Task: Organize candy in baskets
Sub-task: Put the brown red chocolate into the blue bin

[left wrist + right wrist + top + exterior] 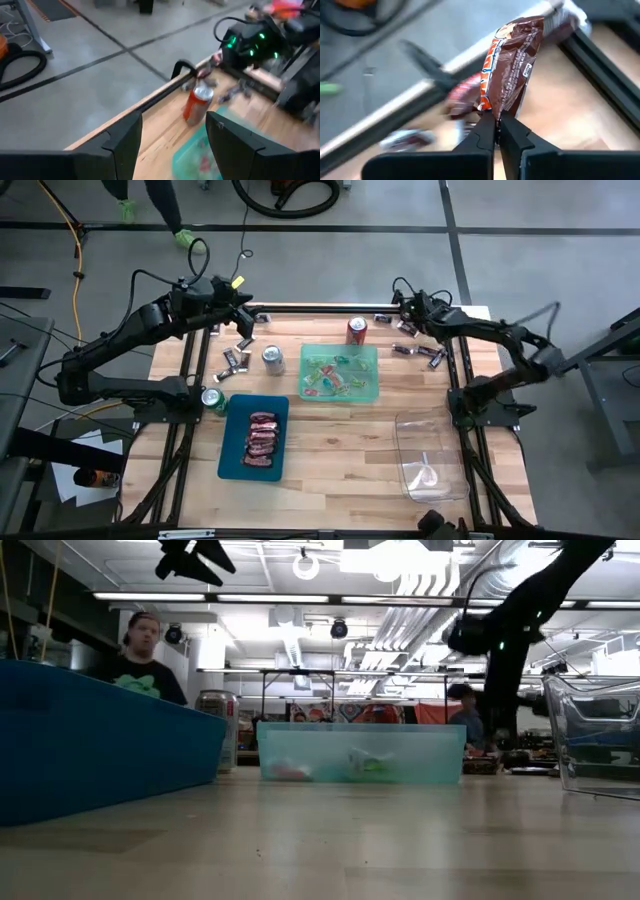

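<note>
My right gripper (496, 131) is over the table's far right corner (405, 318), shut on a brown mini bar (512, 60). My left gripper (172, 135) is open and holds nothing, raised over the far left part of the table (243, 330). The dark teal basket (253, 437) holds red-wrapped candies. The light green basket (340, 372) holds mixed bright candies. The clear basket (430, 455) sits near the right edge. Dark candies lie loose on the wood at the left (236, 361) and the right (420, 352). My right gripper pinches the brown mini bar by the crimped wrapper end (496, 112) between its two fingertips. The bar stands out beyond the fingers, along their line. It looks lifted clear of the table, with other wrapped candies lying below it.
Three soda cans stand on the table: red (357, 330), silver (272, 359), green (213, 399). The red can (197, 102) is ahead of my left gripper. Black frame rails run along the left and right edges. People are in the room beyond the table (140, 660).
</note>
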You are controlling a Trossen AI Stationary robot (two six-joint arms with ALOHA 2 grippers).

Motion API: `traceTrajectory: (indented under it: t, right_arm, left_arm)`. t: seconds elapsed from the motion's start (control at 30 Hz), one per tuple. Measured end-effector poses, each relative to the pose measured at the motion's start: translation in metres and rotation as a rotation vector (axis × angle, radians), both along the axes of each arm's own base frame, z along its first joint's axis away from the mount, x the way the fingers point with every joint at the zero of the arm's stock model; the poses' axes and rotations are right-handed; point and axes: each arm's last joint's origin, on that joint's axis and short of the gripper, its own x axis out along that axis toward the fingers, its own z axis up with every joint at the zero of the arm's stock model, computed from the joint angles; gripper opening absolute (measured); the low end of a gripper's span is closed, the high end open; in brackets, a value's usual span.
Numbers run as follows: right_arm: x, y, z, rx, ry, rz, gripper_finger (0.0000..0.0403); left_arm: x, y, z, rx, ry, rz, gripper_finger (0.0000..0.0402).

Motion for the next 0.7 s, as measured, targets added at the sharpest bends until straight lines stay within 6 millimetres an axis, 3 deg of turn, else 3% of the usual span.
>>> traceTrajectory:
  t: [0.1, 0.23, 0.37, 0.53, 0.7]
  right_arm:
    - [0.007, 0.015, 0.035, -0.168, -0.04, 0.181, 0.0002]
    - [0.026, 0.05, 0.088, -0.467, -0.134, 0.709, 0.0002]
    - [0.036, 0.092, 0.124, -0.71, -0.279, 1.108, 0.0001]
    - [0.046, 0.127, 0.144, -0.893, -0.373, 1.278, 0.0001]
    - [0.066, 0.145, 0.16, -0.955, -0.359, 1.38, 0.0]
  left_arm:
    - [0.002, 0.001, 0.006, 0.005, -0.078, -0.007, 0.0207]
    - [0.01, 0.002, 0.014, 0.031, -0.176, -0.078, 0.0207]
    - [0.026, 0.006, 0.015, 0.051, -0.229, -0.197, 0.0207]
    - [0.063, 0.012, 0.008, 0.048, -0.297, -0.358, 0.0207]
    - [0.108, 0.009, -0.005, 0.061, -0.377, -0.533, 0.0207]
